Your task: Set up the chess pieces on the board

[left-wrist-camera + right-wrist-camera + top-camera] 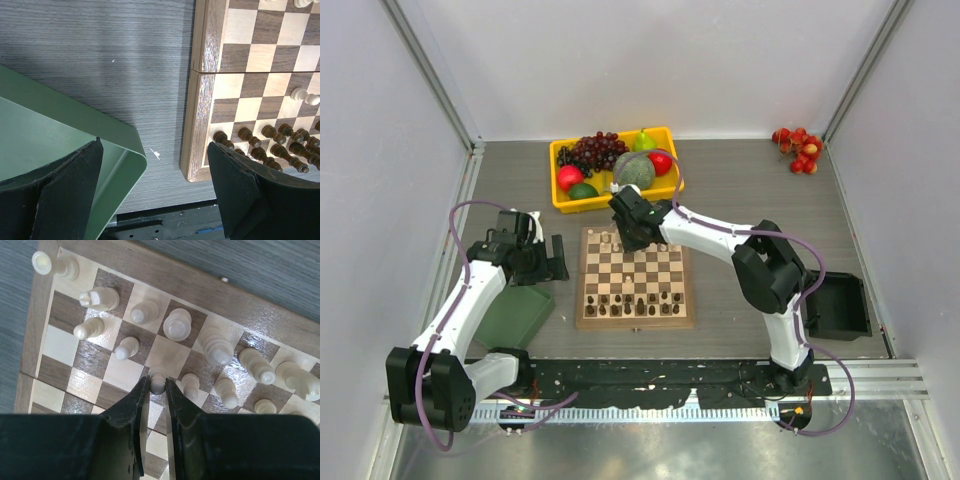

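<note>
Board point(638, 270) lies mid-frame in the top view, with dark chessmen point(635, 302) along its lower edge and pale chessmen point(608, 240) at its upper left. Your right arm stretches from lower right to that corner. The right tool point(625, 232) is over the pale men, its grip unreadable from here. The left tool point(555, 258) hangs left of the board, above a green tray point(515, 318). A yellow tray point(560, 200) of fruit sits just above the board.

In the left wrist view, the left tool point(155, 150) is spread wide with nothing between its fingers. The green tray point(65, 115) is at lower left, the board's rim point(197, 95) and dark chessmen point(280, 145) at right.

The right wrist view shows you what the top view hides: the right tool point(158, 386) pinches a pale pawn point(158, 377) by its head. Its base is hidden, and other pale chessmen point(177, 325) stand above it on the board point(42, 315).
</note>
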You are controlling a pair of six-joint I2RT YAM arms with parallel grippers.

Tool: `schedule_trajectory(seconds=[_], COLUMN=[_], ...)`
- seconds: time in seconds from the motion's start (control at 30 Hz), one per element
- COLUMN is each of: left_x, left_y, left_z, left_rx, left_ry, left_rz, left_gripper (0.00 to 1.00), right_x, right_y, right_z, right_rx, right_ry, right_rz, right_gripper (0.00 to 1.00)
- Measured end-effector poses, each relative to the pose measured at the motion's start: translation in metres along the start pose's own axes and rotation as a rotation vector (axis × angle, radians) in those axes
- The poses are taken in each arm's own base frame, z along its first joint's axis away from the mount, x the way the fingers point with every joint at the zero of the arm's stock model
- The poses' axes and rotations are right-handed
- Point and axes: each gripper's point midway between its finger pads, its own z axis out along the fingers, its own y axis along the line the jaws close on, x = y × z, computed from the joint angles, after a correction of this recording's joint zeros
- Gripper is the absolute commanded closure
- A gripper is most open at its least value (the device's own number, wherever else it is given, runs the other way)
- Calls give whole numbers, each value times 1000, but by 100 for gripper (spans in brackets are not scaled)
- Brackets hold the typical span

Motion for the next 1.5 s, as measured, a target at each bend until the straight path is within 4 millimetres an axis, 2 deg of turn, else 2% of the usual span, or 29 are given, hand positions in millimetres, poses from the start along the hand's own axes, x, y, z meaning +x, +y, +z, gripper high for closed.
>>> schedule_trajectory(seconds=[0.23,0.7,1.13,1.23,1.37,1.5], left_x=[0,0,0,0,0,0], left_y=[0,0,0,0,0,-1], left_z=[0,0,0,0,0,0], left_rx=[0,0,0,0,0,4], left_ry=[0,0,0,0,0,1], left_rz=[0,0,0,0,0,0], left_gripper=[7,7,7,8,7,8], right_x=[4,-2,-4,-9,-26,-33], right_y=[-3,-1,-2,0,4,4], right_z=[14,18,17,10,-17,-38], right_rx=[12,8,3,-13,-41,-59], right_ry=[19,6,4,-9,-68,-109], right_rz=[1,0,-17,-22,-18,-10], right_gripper=[78,76,63,63,63,63])
